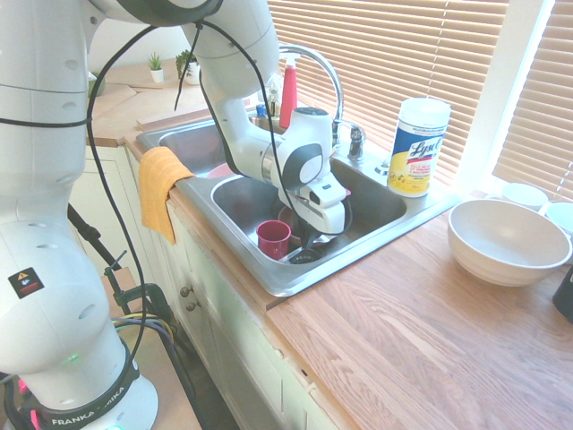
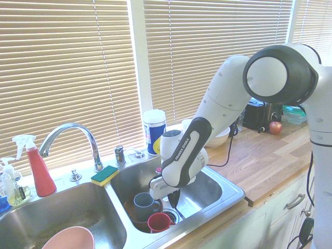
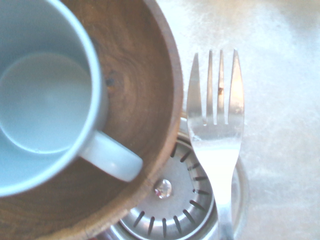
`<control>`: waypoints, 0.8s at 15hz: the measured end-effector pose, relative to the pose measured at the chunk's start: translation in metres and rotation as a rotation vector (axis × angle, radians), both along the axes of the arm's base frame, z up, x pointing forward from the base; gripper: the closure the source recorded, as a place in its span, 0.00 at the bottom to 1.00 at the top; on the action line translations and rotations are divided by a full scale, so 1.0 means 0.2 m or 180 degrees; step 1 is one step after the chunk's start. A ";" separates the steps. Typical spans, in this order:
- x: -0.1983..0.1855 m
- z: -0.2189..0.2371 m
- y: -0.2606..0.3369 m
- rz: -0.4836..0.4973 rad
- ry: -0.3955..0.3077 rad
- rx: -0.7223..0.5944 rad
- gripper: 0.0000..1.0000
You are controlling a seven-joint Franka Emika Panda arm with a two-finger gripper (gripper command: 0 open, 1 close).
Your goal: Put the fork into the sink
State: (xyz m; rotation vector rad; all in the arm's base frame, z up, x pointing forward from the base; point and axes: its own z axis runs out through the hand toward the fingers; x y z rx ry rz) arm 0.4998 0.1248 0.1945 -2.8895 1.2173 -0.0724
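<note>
The fork is gripped in the closed pincer within the sink, near the wooden bowl, inside which a blue mug is seen.

Fork tines-up beside wooden bowl

My wrist view: fork, four tines, small brown speck on one. Its neck overlaps the edge of the drain strainer. Wooden bowl partly covers the strainer; blue-grey mug in the bowl, handle toward the strainer. Pale metal sink floor around the fork, blurry.
</note>
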 end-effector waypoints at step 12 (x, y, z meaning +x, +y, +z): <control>0.05 0.28 0.00 -0.0051 -0.0017 -0.0026 0.00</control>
